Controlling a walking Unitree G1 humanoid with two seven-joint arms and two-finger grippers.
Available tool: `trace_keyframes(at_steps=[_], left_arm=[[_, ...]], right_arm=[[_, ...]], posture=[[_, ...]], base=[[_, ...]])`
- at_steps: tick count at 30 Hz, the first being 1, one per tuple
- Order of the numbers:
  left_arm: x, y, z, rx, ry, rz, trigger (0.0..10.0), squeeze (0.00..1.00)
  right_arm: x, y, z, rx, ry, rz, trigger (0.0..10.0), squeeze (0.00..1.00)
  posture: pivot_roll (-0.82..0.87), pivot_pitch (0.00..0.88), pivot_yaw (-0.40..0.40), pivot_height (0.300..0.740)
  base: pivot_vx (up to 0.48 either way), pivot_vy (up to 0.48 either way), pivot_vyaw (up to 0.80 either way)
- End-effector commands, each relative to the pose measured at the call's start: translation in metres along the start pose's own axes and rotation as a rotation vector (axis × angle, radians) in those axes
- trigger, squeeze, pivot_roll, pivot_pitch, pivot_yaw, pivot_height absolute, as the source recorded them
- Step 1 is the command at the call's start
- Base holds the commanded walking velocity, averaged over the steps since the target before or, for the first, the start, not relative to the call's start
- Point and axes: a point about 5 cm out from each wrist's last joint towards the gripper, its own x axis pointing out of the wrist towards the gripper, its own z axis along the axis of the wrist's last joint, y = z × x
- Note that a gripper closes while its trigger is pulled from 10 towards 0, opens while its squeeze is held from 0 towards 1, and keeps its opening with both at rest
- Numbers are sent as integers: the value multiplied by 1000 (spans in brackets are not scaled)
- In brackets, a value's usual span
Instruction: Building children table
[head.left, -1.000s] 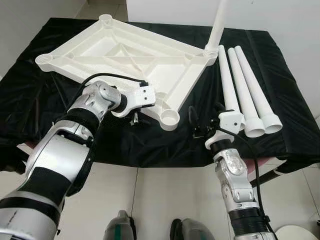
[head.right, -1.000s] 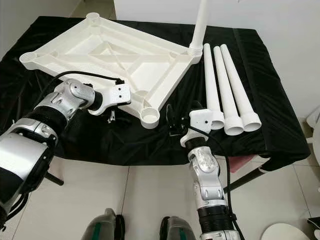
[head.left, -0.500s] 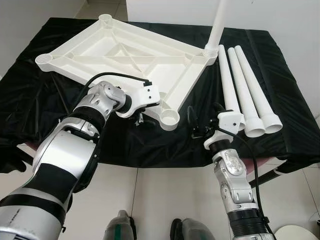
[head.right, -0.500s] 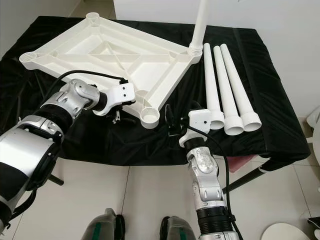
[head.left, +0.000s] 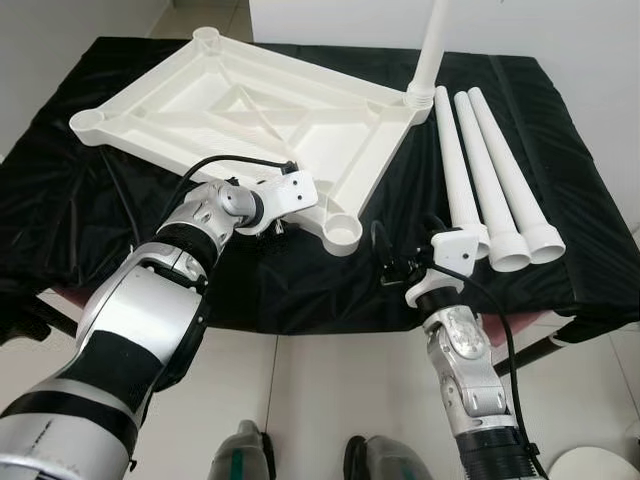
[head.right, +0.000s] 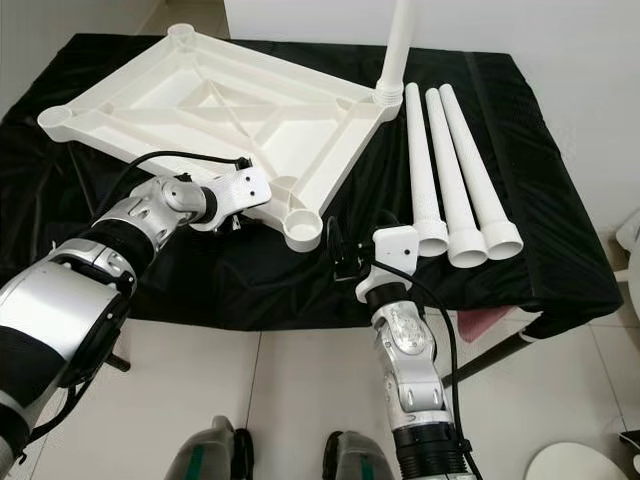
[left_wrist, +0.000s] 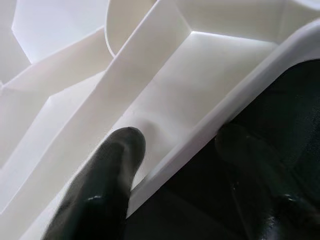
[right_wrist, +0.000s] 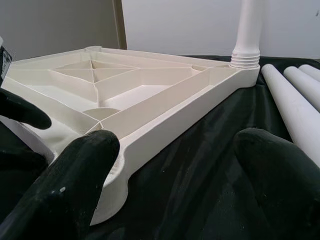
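The white tabletop (head.left: 250, 110) lies upside down on the black-draped table (head.left: 560, 180). One white leg (head.left: 432, 50) stands upright in its far right corner socket. Three loose legs (head.left: 470, 180) lie side by side to the right. My left gripper (head.left: 278, 222) is at the tabletop's near rim. In the left wrist view it is open (left_wrist: 185, 140), with one finger (left_wrist: 115, 160) inside the rim (left_wrist: 210, 135) and the other over the cloth. My right gripper (head.left: 388, 255) hovers open over the cloth just right of the empty near corner socket (head.left: 342, 232), facing the tabletop (right_wrist: 145, 95).
The table's front edge (head.left: 300, 325) runs just before my arms, with tiled floor and my feet (head.left: 240, 450) below. A white wall stands behind the table. A round white object (head.left: 590, 465) sits on the floor at the lower right.
My left gripper has pushed a little further in onto the tabletop's near rim. The right gripper has hardly moved.
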Motion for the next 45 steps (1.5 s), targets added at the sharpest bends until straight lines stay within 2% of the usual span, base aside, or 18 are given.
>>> trace_keyframes(at_steps=[1,8,14,18,22,23,24,25,29,33,39,40,45], left_arm=[[3,-6,-6,-21,23,-10,0,0],[3,-7,-6,-10,25,-20,0,0],[6,-15,-8,-7,16,-51,0,0],[8,-27,-4,-35,-46,-169,0,0],[9,-34,-2,-29,-77,-227,0,0],[10,-35,-1,-30,-90,-225,10000,0],[11,-37,0,-44,-93,-226,10000,0],[12,-36,2,-53,-99,-211,10000,1000],[12,-31,6,-83,-111,-178,10000,1000],[9,-19,10,-73,-108,-129,10000,1000],[7,-13,11,-57,-86,-89,10000,1000],[6,-12,11,-62,-83,-94,10000,0],[7,-12,16,-94,-100,-133,10000,0]], right_arm=[[-2,0,0,-2,6,-2,10000,0],[-2,0,0,-3,7,-3,10000,0],[-2,-1,0,-7,10,-2,10000,0],[-1,0,-1,-10,11,3,10000,0],[0,0,-1,-12,9,5,10000,0],[0,0,-1,-12,9,6,10000,0],[0,0,-1,-12,8,7,10000,0],[1,0,-1,-13,8,8,10000,0],[2,0,-1,-13,8,10,10000,0],[0,2,-2,-11,10,16,10000,0],[0,3,-2,-8,12,19,10000,0],[0,3,-2,-9,12,19,10000,0],[-2,3,-1,-9,13,16,10000,0]], posture=[[-63,72,60,740],[-63,71,63,740],[-62,69,64,740],[-60,65,62,740],[-56,55,61,740],[-56,55,61,740],[-56,55,61,740],[-52,54,58,740],[-52,54,58,740],[-48,59,57,740],[-46,65,58,740],[-50,72,62,740],[-58,81,67,740]], base=[[0,0,0],[0,0,0],[0,0,0],[0,0,0],[0,0,0],[0,0,0],[0,0,0],[0,0,0],[0,0,0],[0,0,0],[0,0,0],[0,0,0],[0,0,0]])
